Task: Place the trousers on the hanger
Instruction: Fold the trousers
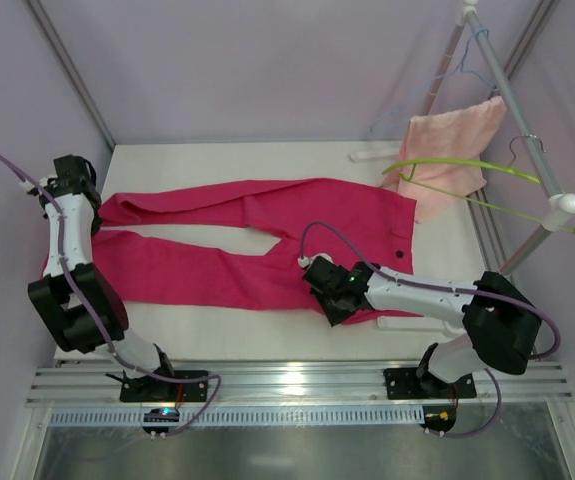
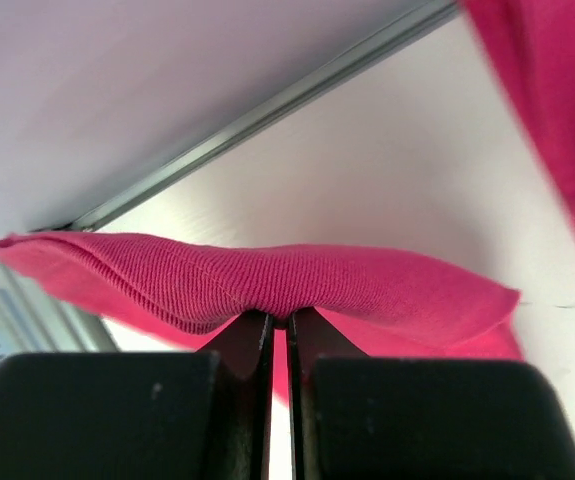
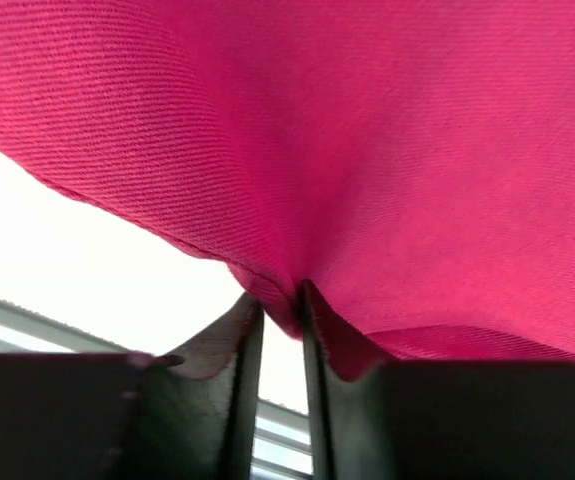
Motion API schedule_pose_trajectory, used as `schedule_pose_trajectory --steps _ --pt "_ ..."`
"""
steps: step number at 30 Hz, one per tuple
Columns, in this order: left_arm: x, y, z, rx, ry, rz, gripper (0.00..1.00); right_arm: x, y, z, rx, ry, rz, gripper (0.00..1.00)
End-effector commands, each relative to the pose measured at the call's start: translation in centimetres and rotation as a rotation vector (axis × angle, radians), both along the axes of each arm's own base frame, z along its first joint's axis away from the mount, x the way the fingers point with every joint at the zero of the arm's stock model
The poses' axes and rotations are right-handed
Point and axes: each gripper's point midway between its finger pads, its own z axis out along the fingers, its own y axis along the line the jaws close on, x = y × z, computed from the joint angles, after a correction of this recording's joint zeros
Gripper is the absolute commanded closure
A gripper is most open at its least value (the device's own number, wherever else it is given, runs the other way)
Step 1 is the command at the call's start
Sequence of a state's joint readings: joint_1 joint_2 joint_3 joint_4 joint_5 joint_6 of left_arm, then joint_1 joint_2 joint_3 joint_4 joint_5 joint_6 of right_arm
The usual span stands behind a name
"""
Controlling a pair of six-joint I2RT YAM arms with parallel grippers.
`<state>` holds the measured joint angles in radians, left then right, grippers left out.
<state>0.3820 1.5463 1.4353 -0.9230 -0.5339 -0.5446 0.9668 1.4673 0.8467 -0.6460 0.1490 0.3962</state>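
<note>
The magenta trousers (image 1: 257, 235) lie spread across the white table (image 1: 217, 340), waist to the right and both legs running left. At the far left my left gripper (image 1: 92, 205) is shut on a leg's hem. The left wrist view shows that hem (image 2: 297, 280) lifted in a ridge over my left gripper (image 2: 279, 318). My right gripper (image 1: 319, 278) sits at the trousers' near edge by the crotch. In the right wrist view a fold of cloth (image 3: 367, 150) is pinched in my right gripper (image 3: 282, 300), its jaws narrowly apart. The lime-green hanger (image 1: 467, 165) hangs on the rack at back right.
A pale pink towel (image 1: 452, 150) and a thin light-blue wire hanger (image 1: 437, 85) hang from the metal rack pole (image 1: 512, 95) at the back right. Walls close in on the left and at the back. An aluminium rail (image 1: 297, 385) runs along the near edge.
</note>
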Motion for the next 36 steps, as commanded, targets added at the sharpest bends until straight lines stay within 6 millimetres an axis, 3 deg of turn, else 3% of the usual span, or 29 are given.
schedule_pose_trajectory --steps 1,2,6,8,9,10,12,13,14,17,18,19,20,21,25,28,29,31,33,36 --pt "-2.1 1.5 -1.2 0.066 0.172 0.012 1.0 -0.9 1.2 1.6 0.091 0.014 0.013 0.74" --pt "-2.1 1.7 -1.4 0.075 0.189 0.012 1.0 -0.8 1.4 2.2 0.097 0.009 0.013 0.65" --pt "-2.6 2.8 -0.1 0.139 0.235 0.03 1.0 0.0 2.8 4.9 0.169 -0.023 0.022 0.58" --pt "-2.5 3.1 0.7 0.166 0.244 0.03 0.94 1.4 4.1 7.1 0.225 -0.073 0.0 0.55" --pt "-2.5 3.4 1.4 0.18 0.246 0.035 0.87 2.6 4.1 7.7 0.238 -0.094 -0.043 0.54" --pt "-2.4 3.4 1.8 0.183 0.244 0.033 0.66 4.1 4.8 9.2 0.267 -0.13 -0.077 0.53" --pt "-1.6 2.8 3.1 0.194 0.231 0.009 0.39 6.6 5.6 9.3 0.288 -0.156 -0.136 0.52" --pt "-1.1 2.4 3.5 0.2 0.222 -0.002 0.35 8.5 6.2 10.3 0.309 -0.188 -0.156 0.51" --pt "-0.6 1.9 3.8 0.192 0.209 -0.023 0.27 10.0 6.1 9.5 0.25 -0.222 -0.148 0.5" --pt "1.4 -0.8 4.7 0.168 0.146 -0.116 0.23 13.8 6.8 9.7 0.191 -0.317 -0.111 0.47" --pt "2.8 -3.0 4.0 0.099 0.099 -0.19 0.22 14.8 6.6 7.8 0.127 -0.316 -0.072 0.45" --pt "3.4 -4.4 3.7 0.03 0.04 -0.217 0.22 16.0 6.6 7.6 0.125 -0.319 -0.073 0.45" --pt "3.9 -5.6 3.1 -0.031 -0.005 -0.249 0.22 16.5 6.4 5.5 0.091 -0.28 -0.062 0.45" --pt "5.5 -8.0 2.7 -0.144 -0.097 -0.325 0.23 16.7 6.6 4.9 0.097 -0.258 -0.043 0.45" --pt "5.9 -13.2 -0.8 -0.345 -0.199 -0.442 0.23 16.5 6.2 1.7 0.075 -0.214 -0.021 0.45" --pt "5.4 -15.8 -3.9 -0.454 -0.187 -0.456 0.26 17.2 5.6 0.0 0.065 -0.181 -0.067 0.45" --pt "4.3 -16.5 -6.5 -0.49 -0.135 -0.434 0.26 17.6 5.2 -0.3 0.055 -0.174 -0.09 0.45" --pt "3.2 -16.9 -8.9 -0.516 -0.083 -0.401 0.26 18.5 4.1 -1.0 -0.003 -0.183 -0.138 0.46" --pt "1.4 -15.6 -11.9 -0.477 0.022 -0.325 0.27 19.5 2.6 -1.1 -0.06 -0.202 -0.189 0.53" --pt "-0.4 -13.8 -13.6 -0.395 0.12 -0.249 0.26 20.2 -0.4 -1.0 -0.191 -0.252 -0.265 0.55"
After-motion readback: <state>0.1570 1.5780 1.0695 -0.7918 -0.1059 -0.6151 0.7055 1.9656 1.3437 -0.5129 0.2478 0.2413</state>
